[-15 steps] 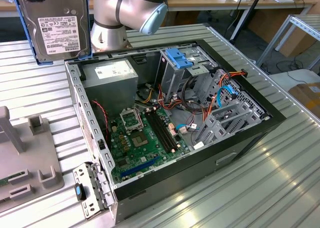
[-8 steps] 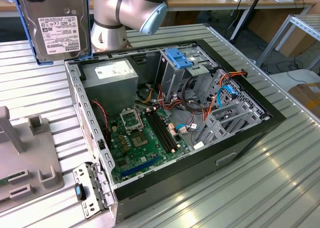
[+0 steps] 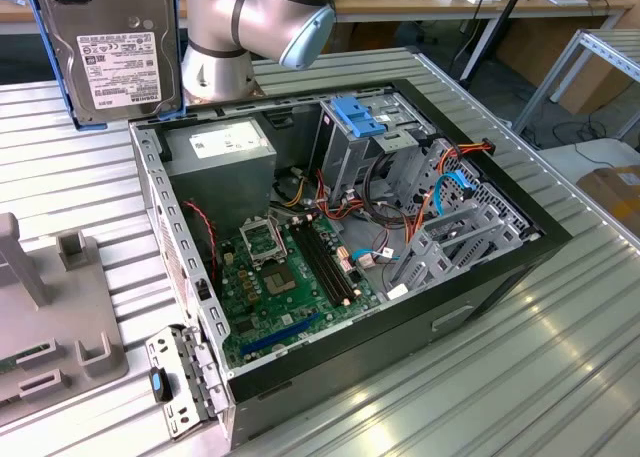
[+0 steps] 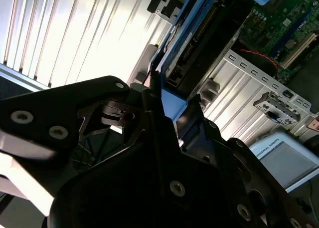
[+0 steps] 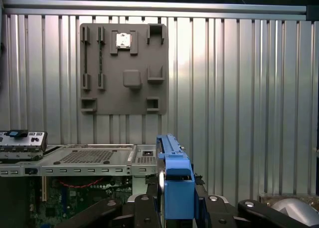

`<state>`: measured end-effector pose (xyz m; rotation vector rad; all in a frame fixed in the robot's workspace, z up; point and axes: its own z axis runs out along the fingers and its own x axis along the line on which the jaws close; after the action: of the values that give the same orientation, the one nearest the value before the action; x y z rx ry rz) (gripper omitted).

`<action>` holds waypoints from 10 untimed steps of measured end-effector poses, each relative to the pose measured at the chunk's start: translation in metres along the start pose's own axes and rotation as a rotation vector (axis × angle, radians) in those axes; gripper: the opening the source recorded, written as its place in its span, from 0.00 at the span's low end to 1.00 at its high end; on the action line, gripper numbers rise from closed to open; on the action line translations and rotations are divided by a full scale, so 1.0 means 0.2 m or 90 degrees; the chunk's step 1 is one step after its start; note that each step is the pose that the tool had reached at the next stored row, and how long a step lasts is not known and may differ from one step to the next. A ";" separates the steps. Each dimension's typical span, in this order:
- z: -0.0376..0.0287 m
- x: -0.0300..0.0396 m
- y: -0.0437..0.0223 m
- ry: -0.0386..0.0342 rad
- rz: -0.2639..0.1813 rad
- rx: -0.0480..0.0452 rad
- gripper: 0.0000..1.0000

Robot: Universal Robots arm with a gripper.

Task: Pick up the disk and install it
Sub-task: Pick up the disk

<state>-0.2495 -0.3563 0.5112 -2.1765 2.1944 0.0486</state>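
The disk (image 3: 115, 47) is up in the air! It hangs upright over the surface (image 3: 60, 167), just outside the back corner of the open computer case (image 3: 480, 307), on the side nearest the grey power supply (image 3: 225, 147). The hand (image 5: 177, 204) is clamped on it. In both wrist views the dark fingers (image 4: 199, 123) press on either side of the blue carrier's end with no gap showing, and the drive body reaches away from them.

I read this as the carry: pickup done, install not yet done. To do this stretch well, I'd say the grip has to be square on the carrier, because a hold at one end lets a flat, heavy drive swing or twist. The side rails want lining up with the drive cage (image 3: 365, 142) inside the case, under its light-blue bracket. The loose red and orange cables (image 3: 425, 192) beside that cage look like the snag risk. Slow, level travel over the case wall seems wise.
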 end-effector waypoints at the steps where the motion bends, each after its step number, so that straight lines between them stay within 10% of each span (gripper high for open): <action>1: 0.001 -0.001 -0.076 0.0000 0.000 0.0000 0.36; 10: 0.002 -0.001 -0.155 0.0000 0.000 0.0000 0.36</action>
<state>-0.2186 -0.3563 0.5112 -2.1766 2.1944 0.0487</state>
